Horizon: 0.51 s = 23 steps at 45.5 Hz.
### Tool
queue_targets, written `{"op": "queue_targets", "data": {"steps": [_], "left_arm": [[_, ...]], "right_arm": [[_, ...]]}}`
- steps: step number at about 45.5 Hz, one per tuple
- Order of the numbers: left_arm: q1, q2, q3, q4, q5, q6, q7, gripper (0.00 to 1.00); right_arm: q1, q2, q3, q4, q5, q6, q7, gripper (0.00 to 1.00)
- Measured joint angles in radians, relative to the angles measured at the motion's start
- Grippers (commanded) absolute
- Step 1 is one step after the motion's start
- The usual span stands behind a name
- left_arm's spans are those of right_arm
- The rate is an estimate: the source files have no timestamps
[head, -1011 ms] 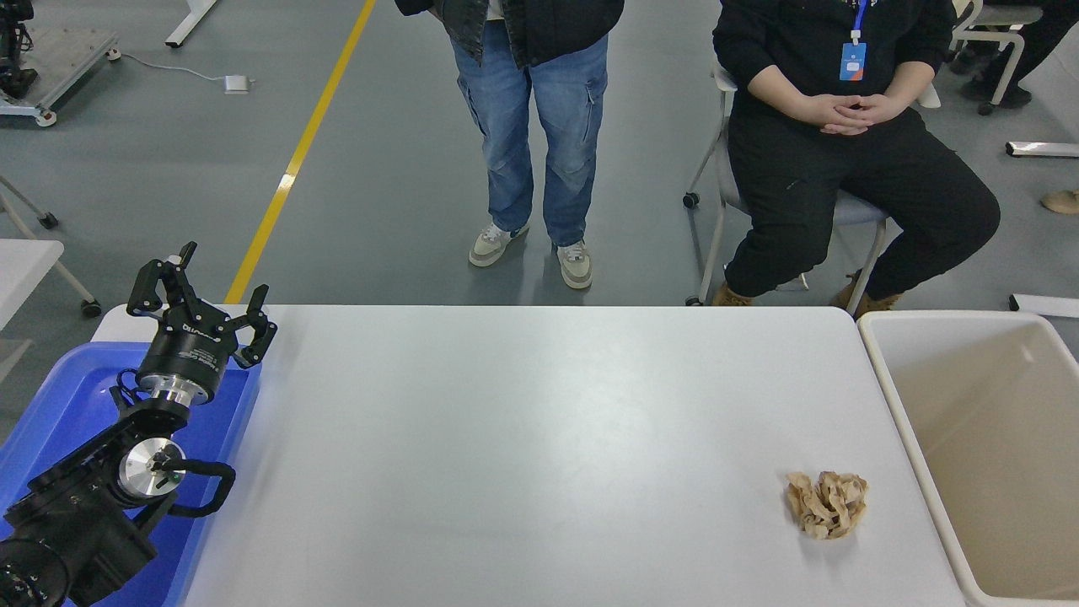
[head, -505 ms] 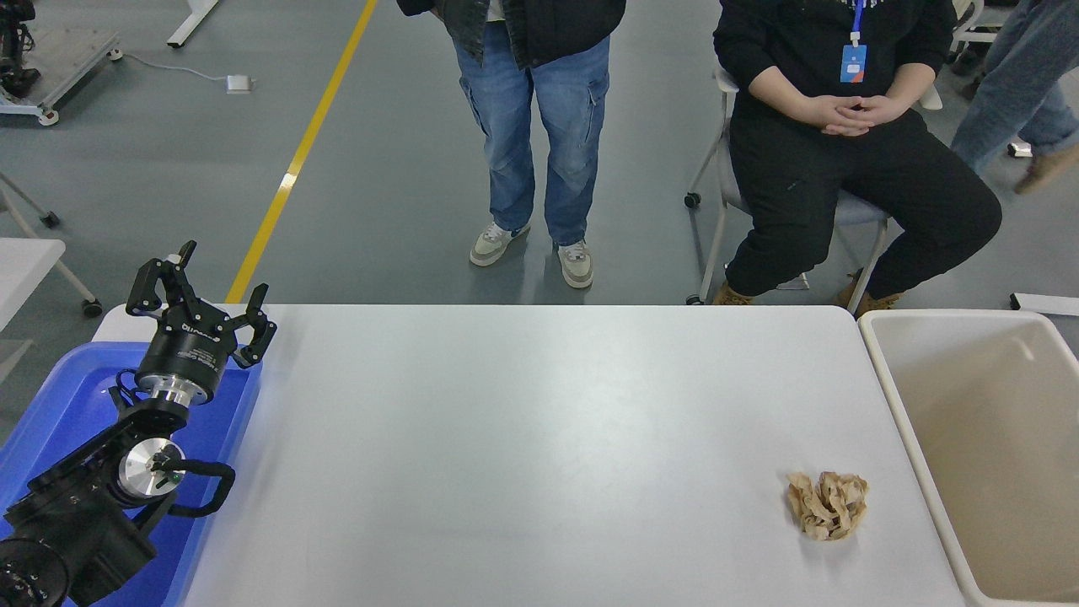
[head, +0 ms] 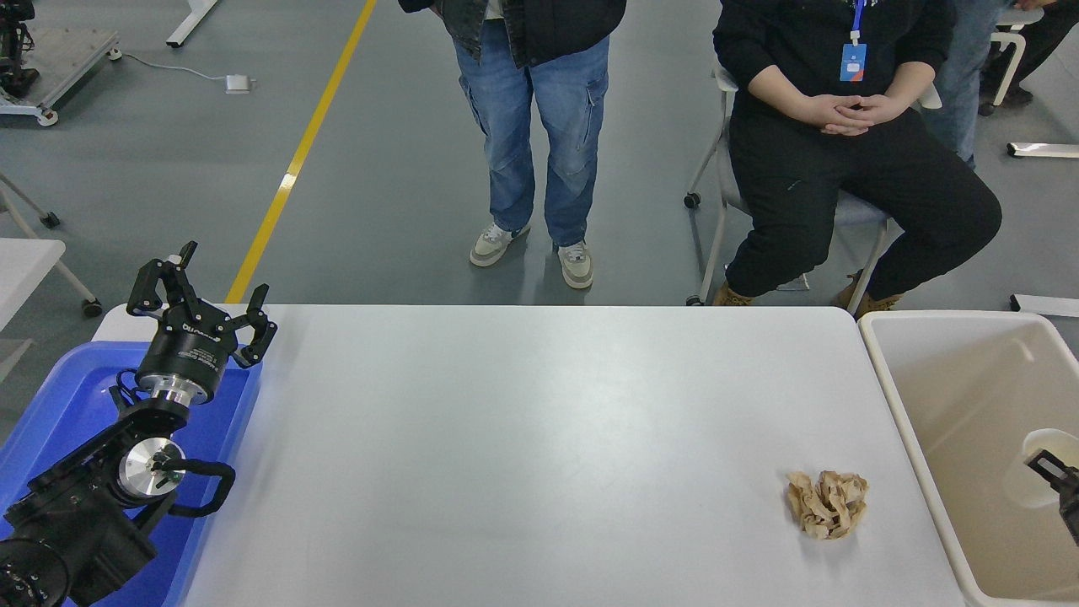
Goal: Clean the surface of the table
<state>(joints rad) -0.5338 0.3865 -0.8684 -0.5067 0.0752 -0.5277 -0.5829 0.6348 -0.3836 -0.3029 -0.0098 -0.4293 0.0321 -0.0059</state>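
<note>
So the right claw (head: 1055, 477) pokes in over the bin (head: 910, 405), just beside the counter (head: 539, 438); can't tell its grip.

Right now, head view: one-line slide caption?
Crumpled brown paper on the table surface, beige bin beside it; right end effector entering over bin.

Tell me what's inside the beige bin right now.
Over the beige bin, a white cup-like object with the right claw at it; the frame edge hides the rest.
</note>
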Motion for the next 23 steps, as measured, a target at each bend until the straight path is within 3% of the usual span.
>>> {"op": "queue_targets", "data": {"steps": [23], "left_arm": [[0.0,0.0,0.0,0.0,0.0,0.0,0.0,1.0]], "right_arm": [[0.036,0.033,-0.013,-0.001,-0.002,-0.001,-0.001,0.0]]}}
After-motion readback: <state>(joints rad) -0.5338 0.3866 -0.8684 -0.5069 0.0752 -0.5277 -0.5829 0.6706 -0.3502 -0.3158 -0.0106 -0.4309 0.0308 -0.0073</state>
